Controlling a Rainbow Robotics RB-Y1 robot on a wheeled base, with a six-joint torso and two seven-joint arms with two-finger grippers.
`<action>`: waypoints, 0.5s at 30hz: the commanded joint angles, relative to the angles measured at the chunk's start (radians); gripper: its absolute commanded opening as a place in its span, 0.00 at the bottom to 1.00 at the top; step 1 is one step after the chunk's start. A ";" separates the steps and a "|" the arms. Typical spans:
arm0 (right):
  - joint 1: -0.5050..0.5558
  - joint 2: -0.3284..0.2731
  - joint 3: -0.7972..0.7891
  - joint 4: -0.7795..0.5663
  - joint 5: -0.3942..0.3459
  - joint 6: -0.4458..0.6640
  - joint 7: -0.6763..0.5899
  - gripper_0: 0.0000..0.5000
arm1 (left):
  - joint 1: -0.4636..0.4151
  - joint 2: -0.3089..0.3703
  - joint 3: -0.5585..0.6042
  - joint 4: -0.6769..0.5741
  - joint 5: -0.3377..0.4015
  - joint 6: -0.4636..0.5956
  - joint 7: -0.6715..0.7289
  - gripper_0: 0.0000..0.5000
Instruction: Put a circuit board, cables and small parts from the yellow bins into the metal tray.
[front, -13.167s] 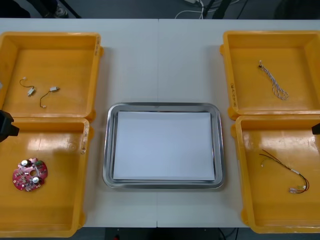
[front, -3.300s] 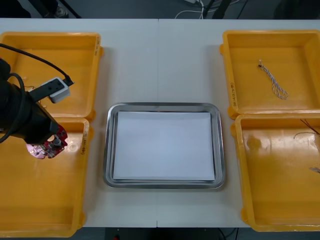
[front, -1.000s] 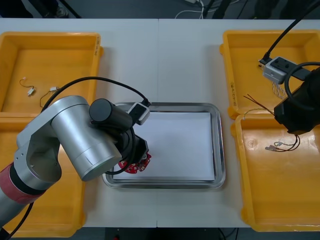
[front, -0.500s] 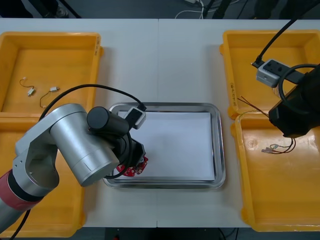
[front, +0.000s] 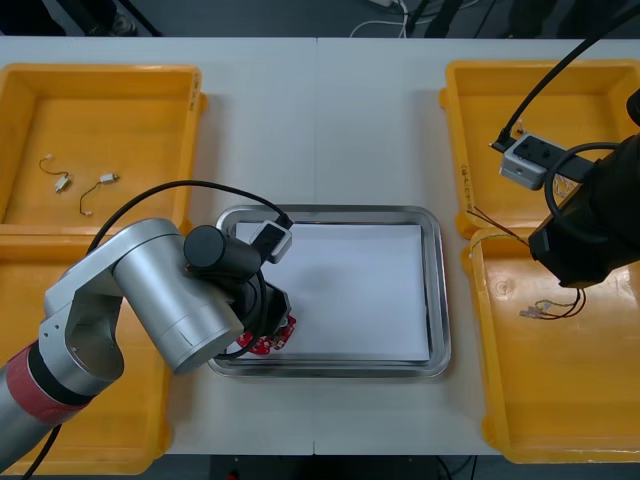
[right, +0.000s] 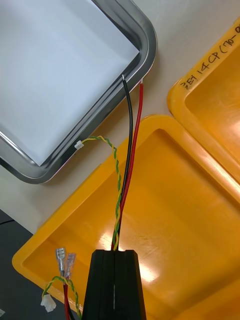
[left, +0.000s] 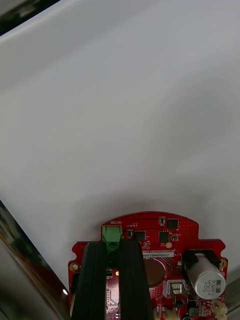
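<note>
Over the tray (front: 350, 213), left arm (front: 165, 295) half-hides the board (front: 276, 339).

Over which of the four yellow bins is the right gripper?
The near right bin, the one closer to the robot: the right gripper hangs over it, shut on the cables. The left gripper holds the board in the tray.

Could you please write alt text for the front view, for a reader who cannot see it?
The left gripper holds a round red circuit board at the near left corner of the metal tray, white inside. The right gripper holds a red and yellow cable above the near right yellow bin; small parts with short wires lie in the far left bin.
</note>
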 joint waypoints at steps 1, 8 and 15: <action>-0.044 0.012 0.026 -0.028 0.012 0.004 -0.022 0.00 | 0.011 0.027 -0.012 -0.012 -0.005 -0.013 0.023 0.00; -0.045 0.015 0.038 -0.031 0.015 0.004 -0.024 0.00 | 0.011 0.027 -0.012 -0.012 0.000 -0.013 0.024 0.00; -0.045 0.024 0.042 -0.031 0.021 0.004 -0.021 0.00 | 0.011 0.030 -0.012 -0.012 -0.003 -0.015 0.036 0.78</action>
